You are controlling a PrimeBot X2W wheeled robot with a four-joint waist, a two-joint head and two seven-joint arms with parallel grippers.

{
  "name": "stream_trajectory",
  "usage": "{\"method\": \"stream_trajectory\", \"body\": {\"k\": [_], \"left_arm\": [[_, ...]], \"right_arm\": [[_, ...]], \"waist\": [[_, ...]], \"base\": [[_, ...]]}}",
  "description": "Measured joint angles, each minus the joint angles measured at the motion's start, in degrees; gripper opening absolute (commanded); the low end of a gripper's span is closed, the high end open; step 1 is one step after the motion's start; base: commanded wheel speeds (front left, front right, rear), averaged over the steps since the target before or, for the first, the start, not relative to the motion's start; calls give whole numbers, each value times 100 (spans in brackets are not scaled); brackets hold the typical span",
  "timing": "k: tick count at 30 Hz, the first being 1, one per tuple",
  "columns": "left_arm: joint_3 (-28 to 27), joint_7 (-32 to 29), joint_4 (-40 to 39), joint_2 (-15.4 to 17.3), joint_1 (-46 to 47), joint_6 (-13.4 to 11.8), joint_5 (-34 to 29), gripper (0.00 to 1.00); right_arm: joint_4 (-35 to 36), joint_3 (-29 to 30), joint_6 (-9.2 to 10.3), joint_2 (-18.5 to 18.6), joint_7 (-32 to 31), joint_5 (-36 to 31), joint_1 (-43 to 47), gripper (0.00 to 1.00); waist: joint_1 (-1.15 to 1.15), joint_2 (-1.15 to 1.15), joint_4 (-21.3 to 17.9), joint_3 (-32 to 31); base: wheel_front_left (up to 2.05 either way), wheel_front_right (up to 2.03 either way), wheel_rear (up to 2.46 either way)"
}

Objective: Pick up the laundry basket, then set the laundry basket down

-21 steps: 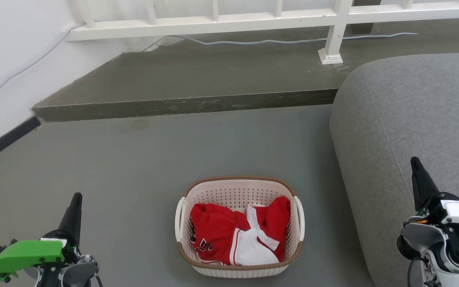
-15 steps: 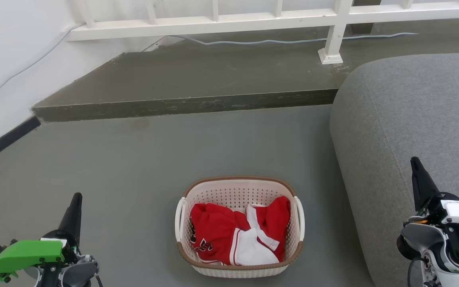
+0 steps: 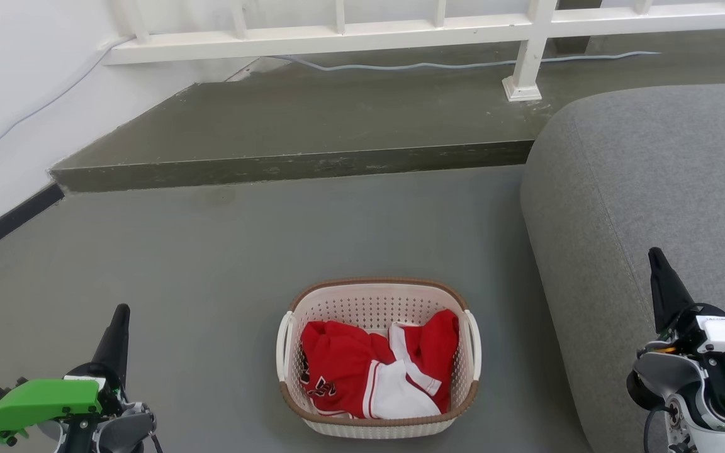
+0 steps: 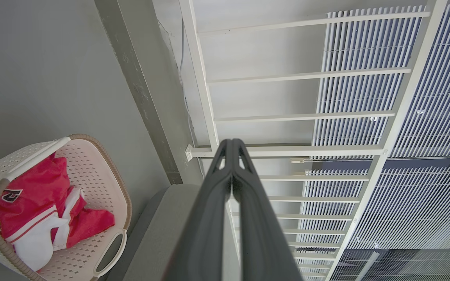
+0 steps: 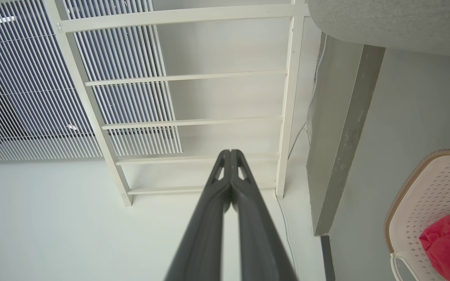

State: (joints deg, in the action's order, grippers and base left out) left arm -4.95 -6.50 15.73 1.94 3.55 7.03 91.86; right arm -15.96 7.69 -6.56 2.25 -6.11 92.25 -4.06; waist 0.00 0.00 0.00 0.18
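Grey floor (image 3: 211, 264) lies open to the left of and beyond the laundry basket (image 3: 375, 307), bounded by a raised step (image 3: 312, 119) under a white railing (image 3: 337, 38). A grey sofa (image 3: 652, 176) stands near the basket on the right. The basket sits upright on the floor between the arms, brown bands at its near and far ends, handles facing left and right, red-and-white clothes (image 3: 362, 371) inside. The left gripper (image 3: 121, 309) and right gripper (image 3: 654, 253) hang well apart from it, fingers pressed together, empty.
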Motion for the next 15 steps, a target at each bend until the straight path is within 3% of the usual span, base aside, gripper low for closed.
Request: {"method": "stream_trajectory", "body": {"k": [15], "left_arm": [[0, 0, 0, 0, 0, 0, 0, 0]], "right_arm": [[0, 0, 0, 0, 0, 0, 0, 0]], "waist": [[0, 0, 0, 0]], "base": [[0, 0, 0]]}}
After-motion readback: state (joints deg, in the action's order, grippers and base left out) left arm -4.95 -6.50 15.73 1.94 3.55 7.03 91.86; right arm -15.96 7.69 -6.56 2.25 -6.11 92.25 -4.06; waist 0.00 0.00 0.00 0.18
